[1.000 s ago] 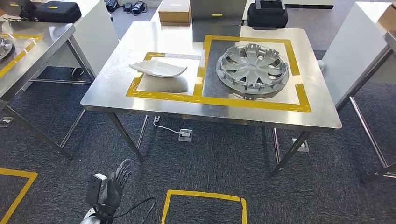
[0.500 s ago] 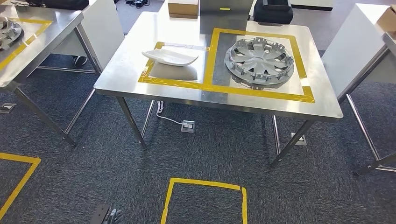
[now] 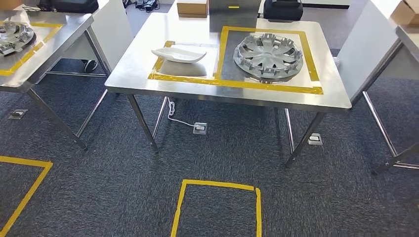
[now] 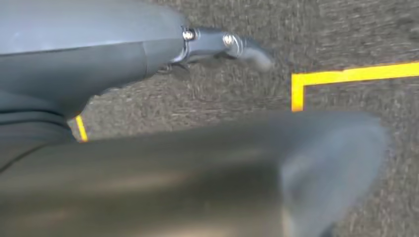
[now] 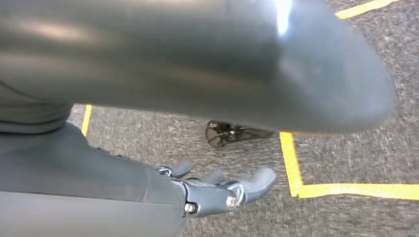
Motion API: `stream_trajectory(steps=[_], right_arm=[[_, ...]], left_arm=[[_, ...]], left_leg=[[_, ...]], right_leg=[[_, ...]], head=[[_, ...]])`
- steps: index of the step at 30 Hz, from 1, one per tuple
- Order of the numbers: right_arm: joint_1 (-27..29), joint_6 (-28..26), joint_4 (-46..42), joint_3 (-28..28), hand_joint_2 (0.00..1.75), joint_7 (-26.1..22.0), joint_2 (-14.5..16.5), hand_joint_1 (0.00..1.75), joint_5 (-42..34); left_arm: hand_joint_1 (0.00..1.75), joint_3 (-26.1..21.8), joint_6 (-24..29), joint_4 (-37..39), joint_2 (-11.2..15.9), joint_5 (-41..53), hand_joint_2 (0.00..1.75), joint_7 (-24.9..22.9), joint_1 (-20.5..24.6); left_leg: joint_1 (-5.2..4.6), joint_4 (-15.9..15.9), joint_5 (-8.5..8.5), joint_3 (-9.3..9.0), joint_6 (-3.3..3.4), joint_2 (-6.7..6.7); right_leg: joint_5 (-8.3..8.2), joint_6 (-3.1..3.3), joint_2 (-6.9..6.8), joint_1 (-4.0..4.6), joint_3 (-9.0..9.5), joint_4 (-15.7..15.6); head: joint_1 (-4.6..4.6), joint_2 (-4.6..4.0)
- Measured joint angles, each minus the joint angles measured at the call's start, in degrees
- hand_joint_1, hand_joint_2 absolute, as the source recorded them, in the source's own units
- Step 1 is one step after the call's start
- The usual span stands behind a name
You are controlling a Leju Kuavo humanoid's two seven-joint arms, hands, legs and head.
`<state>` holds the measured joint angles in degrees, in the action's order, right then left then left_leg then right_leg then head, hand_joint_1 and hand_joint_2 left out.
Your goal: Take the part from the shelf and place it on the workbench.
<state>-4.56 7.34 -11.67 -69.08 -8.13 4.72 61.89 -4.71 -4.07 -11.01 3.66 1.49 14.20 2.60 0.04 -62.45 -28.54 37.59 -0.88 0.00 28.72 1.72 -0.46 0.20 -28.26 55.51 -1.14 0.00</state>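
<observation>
Steel workbench [image 3: 148,54] upper centre | hubcap [image 3: 268,55], white part [image 3: 179,54] resting on it | left hand [image 4: 217,44] fingers cannot tell | right hand [image 5: 217,190] fingers apart, empty

Even, bright light from above; the steel desk [image 3: 148,54] shows soft glare and throws pale shadows on the carpet [image 3: 222,153]. Both wrist views are blurred and unfocused up close.

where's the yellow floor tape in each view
Head view: the yellow tape square lies on the floor at bottom centre, in front of the table.
Left wrist view: a yellow tape corner sits just past the left robot hand; I cannot confirm it is the same square.
Right wrist view: a tape corner sits beside the right robot hand.
Shared landmark: the dark carpet.
</observation>
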Motion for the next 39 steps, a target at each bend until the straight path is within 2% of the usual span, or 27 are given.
stream_trajectory(steps=[1,2,3,4,5,6,7,8,9,10,12,13,14,16,17,18,19,20,23,24,25,27,34,39], right_arm=[[0.07,0.0,0.0,-0.01,0.87,0.11,0.02,0.0,0.09],[0.16,0.0,0.0,-0.01,1.31,0.18,0.04,0.0,0.19],[0.24,0.0,0.0,-0.01,1.75,0.37,0.07,0.0,0.3],[0.28,0.0,0.0,-0.01,1.75,0.61,0.09,0.0,0.39],[0.3,0.0,0.0,-0.01,1.75,0.83,0.1,0.0,0.48],[0.31,0.0,0.0,0.0,1.75,1.12,0.11,0.0,0.6],[0.31,0.0,-0.01,0.0,1.75,1.36,0.09,0.0,0.71],[0.32,0.0,-0.01,0.0,1.75,1.56,0.08,0.0,0.81],[0.32,0.0,-0.02,0.01,1.75,1.76,0.06,0.0,0.89],[0.32,0.0,-0.02,0.01,1.75,1.9,0.04,0.0,0.92],[0.4,0.0,-0.02,0.01,1.75,1.98,0.05,0.0,0.95],[0.46,0.0,-0.02,0.01,1.75,1.99,0.05,0.0,0.95],[0.54,0.03,-0.01,0.0,1.75,1.98,0.05,0.0,0.95],[0.61,0.11,0.0,-0.01,1.75,2.09,0.07,0.0,0.96],[0.62,0.15,0.0,-0.01,1.75,2.29,0.07,0.0,0.97],[0.64,0.09,0.0,-0.01,1.75,2.63,0.07,0.0,0.99],[0.67,0.03,0.0,-0.01,1.75,3.04,0.07,0.0,1.01],[0.68,-0.03,0.0,-0.01,1.75,3.48,0.07,0.0,1.02],[0.6,-0.08,0.0,-0.01,1.75,4.28,0.07,0.0,1.08],[0.56,-0.03,0.0,-0.01,1.75,4.48,0.09,0.0,1.1],[0.57,0.01,0.0,0.0,1.75,4.67,0.16,0.0,1.12],[0.77,-0.06,0.0,0.01,1.75,4.95,0.29,0.0,1.18],[0.89,-0.17,0.0,0.15,1.75,5.56,0.34,0.0,1.66],[1.82,-0.17,-0.16,4.93,1.75,5.95,0.09,0.0,-3.23]], left_arm=[[0.0,-0.14,0.36,0.07,-0.09,-0.11,0.0,-0.84,-0.07],[0.0,-0.27,0.75,0.09,-0.16,-0.16,0.0,-1.48,-0.11],[0.0,-0.39,1.07,0.11,-0.21,-0.05,0.0,-1.91,-0.15],[0.0,-0.46,1.34,0.13,-0.28,0.18,0.0,-2.17,-0.19],[0.0,-0.51,1.56,0.15,-0.35,0.44,0.0,-2.36,-0.25],[0.0,-0.57,1.7,0.15,-0.43,0.65,0.0,-2.65,-0.29],[0.0,-0.63,1.79,0.15,-0.53,0.62,0.0,-3.06,-0.28],[0.0,-0.77,1.8,0.14,-0.62,0.4,0.0,-3.5,-0.27],[0.0,-0.93,1.8,0.14,-0.73,0.09,0.0,-3.92,-0.24],[0.0,-1.09,1.8,0.15,-0.82,-0.16,0.0,-4.21,-0.24],[0.0,-1.27,1.81,0.2,-0.95,-0.37,0.0,-4.54,-0.34],[0.0,-1.31,1.82,0.22,-0.99,-0.39,0.44,-4.65,-0.39],[0.0,-1.34,1.83,0.25,-1.03,-0.43,0.87,-4.71,-0.42],[0.0,-1.44,1.94,0.28,-1.06,-0.44,1.75,-4.86,-0.44],[0.0,-1.49,2.09,0.31,-1.06,-0.41,1.75,-4.94,-0.47],[0.0,-1.56,2.23,0.33,-1.06,-0.38,1.75,-5.02,-0.5],[0.0,-1.61,2.36,0.36,-1.06,-0.34,1.75,-5.05,-0.53],[0.0,-1.65,2.42,0.39,-1.09,-0.29,1.75,-5.08,-0.54],[0.0,-1.73,2.42,0.43,-1.39,-0.25,1.75,-5.29,-0.5],[0.0,-1.86,2.39,0.44,-1.53,-0.32,1.75,-5.47,-0.47],[0.0,-2.06,2.35,0.44,-1.67,-0.45,1.75,-5.66,-0.47],[0.0,-2.54,2.26,0.45,-1.94,-0.74,1.75,-6.11,-0.48],[0.0,-3.17,1.01,0.46,-3.02,-1.04,1.75,-8.17,-0.6],[0.0,-3.23,0.84,-0.02,-3.37,-1.03,1.75,-8.82,-1.44]], left_leg=[[0.16,-3.35,-3.06,0.65,-0.31,0.01],[0.35,-6.81,-5.04,1.08,-0.62,0.01],[0.53,-9.52,-5.47,1.12,-0.91,0.02],[0.69,-10.93,-4.34,0.58,-1.15,0.02],[0.87,-10.65,-2.27,-0.71,-1.37,0.02],[1.07,-8.48,-0.47,-2.9,-1.57,0.02],[1.17,-4.91,-0.21,-5.73,-1.76,0.0],[1.13,-0.84,-1.15,-8.51,-1.55,-0.05],[1.05,2.47,-2.57,-10.53,-1.15,-0.05],[0.82,4.49,-3.83,-11.56,-0.57,-0.04],[0.6,5.1,-3.78,-11.33,0.84,0.16],[0.55,5.07,-3.42,-11.02,1.39,0.26],[0.57,5.09,-2.98,-10.62,1.89,0.37],[0.49,5.06,-2.11,-9.59,2.45,0.51],[0.39,5.03,-1.71,-9.05,2.55,0.54],[0.27,4.98,-1.35,-8.55,2.58,0.56],[0.18,4.93,-1.06,-8.16,2.56,0.56],[0.1,4.85,-0.83,-7.87,2.5,0.54],[-0.08,4.59,-0.44,-7.55,2.08,0.53],[-0.2,4.44,-0.4,-7.46,1.91,0.57],[-0.3,4.35,-0.34,-7.36,1.87,0.61],[-0.36,4.3,-0.23,-7.13,1.73,0.67],[-0.14,4.81,0.45,-7.08,0.89,0.63],[-0.05,4.88,0.63,-7.04,0.69,0.63]], right_leg=[[-0.66,0.06,-0.03,-0.06,-0.89,0.1],[-1.25,-0.04,-0.1,-0.09,-1.84,0.25],[-1.85,-0.18,-0.19,-0.14,-2.83,0.43],[-2.42,-0.37,-0.28,-0.23,-3.89,0.66],[-2.94,-0.62,-0.35,-0.36,-4.94,0.95],[-3.46,-0.92,-0.4,-0.5,-5.87,1.34],[-3.89,-1.26,-0.42,-0.56,-6.69,1.76],[-4.25,-1.64,-0.4,-0.57,-7.26,2.19],[-4.6,-2.02,-0.38,-0.53,-7.58,2.51],[-4.95,-2.4,-0.36,-0.53,-7.73,2.65],[-5.45,-3.17,-0.32,-0.76,-7.83,2.78],[-4.9,-3.51,-0.26,-0.92,-8.14,3.41],[-3.49,-3.8,-0.18,-1.01,-8.83,5.07],[1.34,-4.11,-0.04,-1.05,-11.34,11.79],[3.57,-4.16,-0.01,-1.03,-12.57,15.63],[4.9,-4.13,0.01,-1.01,-13.15,18.32],[5.18,-4.02,0.02,-0.97,-12.73,19.08],[4.42,-3.78,0.02,-0.89,-11.13,17.52],[0.88,-2.55,0.02,-0.33,-3.32,5.85],[0.39,-2.31,-0.01,-0.21,-1.88,3.23],[0.38,-2.25,-0.06,-0.12,-1.4,2.07],[0.15,-2.32,-0.12,-0.06,-1.54,1.89],[-0.12,-1.62,-0.16,0.2,-1.92,2.06],[-0.21,-1.47,-0.16,0.29,-2.0,2.09]], head=[[0.16,0.0],[0.26,0.0],[0.29,0.0],[0.32,0.0],[0.34,0.0],[0.37,0.0],[0.46,0.0],[0.55,0.0],[0.58,0.0],[0.58,0.0],[0.43,0.0],[0.38,0.0],[0.31,0.0],[0.1,0.0],[0.04,0.0],[-0.01,0.0],[-0.02,0.0],[-0.04,0.0],[-0.1,0.0],[-0.11,0.0],[-0.09,0.0],[-0.04,0.0],[-0.01,0.0],[-0.02,0.0]])
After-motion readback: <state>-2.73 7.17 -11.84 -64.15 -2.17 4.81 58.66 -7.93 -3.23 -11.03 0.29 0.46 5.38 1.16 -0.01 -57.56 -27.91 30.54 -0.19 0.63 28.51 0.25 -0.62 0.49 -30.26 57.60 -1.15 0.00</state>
